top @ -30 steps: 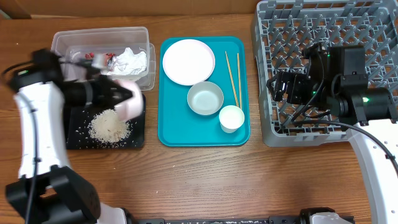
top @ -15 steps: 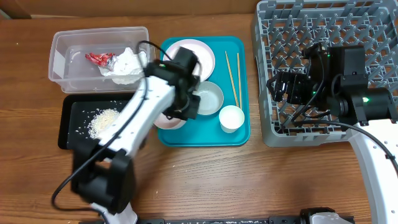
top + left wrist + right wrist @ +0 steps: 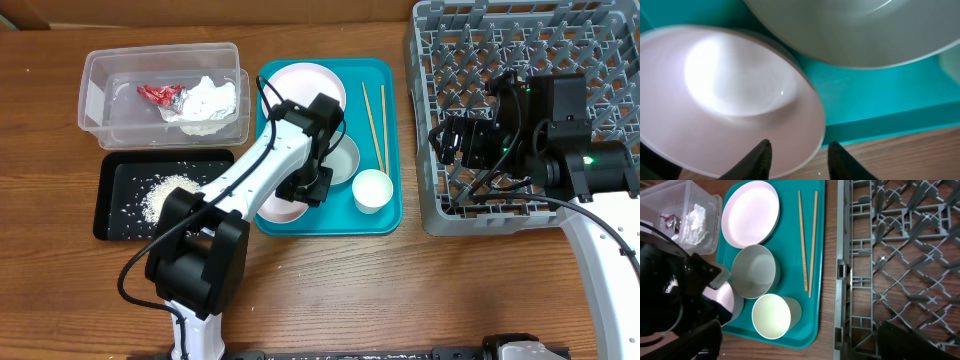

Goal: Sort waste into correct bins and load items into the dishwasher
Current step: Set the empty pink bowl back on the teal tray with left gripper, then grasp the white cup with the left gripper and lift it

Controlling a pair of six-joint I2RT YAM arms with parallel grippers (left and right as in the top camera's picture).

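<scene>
The small pink dish [image 3: 278, 208] lies at the teal tray's front left corner, its rim reaching over the tray's edge; it fills the left half of the left wrist view [image 3: 730, 95]. My left gripper [image 3: 308, 190] is open, its fingers [image 3: 799, 150] astride the dish's rim. The plate [image 3: 303, 85], bowl [image 3: 348, 160], cup [image 3: 372, 190] and two chopsticks [image 3: 377, 125] lie on the teal tray. The clear tub [image 3: 100, 105] holds the wrapper [image 3: 160, 95] and napkin [image 3: 207, 100]. Rice [image 3: 165, 193] lies in the black tray [image 3: 205, 165]. My right gripper [image 3: 452, 140] hangs open and empty over the dish rack [image 3: 520, 50].
The teal tray [image 3: 385, 215] sits between the bins and the rack. My left arm crosses the tray's left edge and the black tray's right end. In the right wrist view the open fingers [image 3: 800, 330] frame the cup [image 3: 771, 316] and the rack's left wall [image 3: 840, 280].
My left gripper carried the small dish from above the black tray to the teal tray's front left corner. The right arm has not moved.
</scene>
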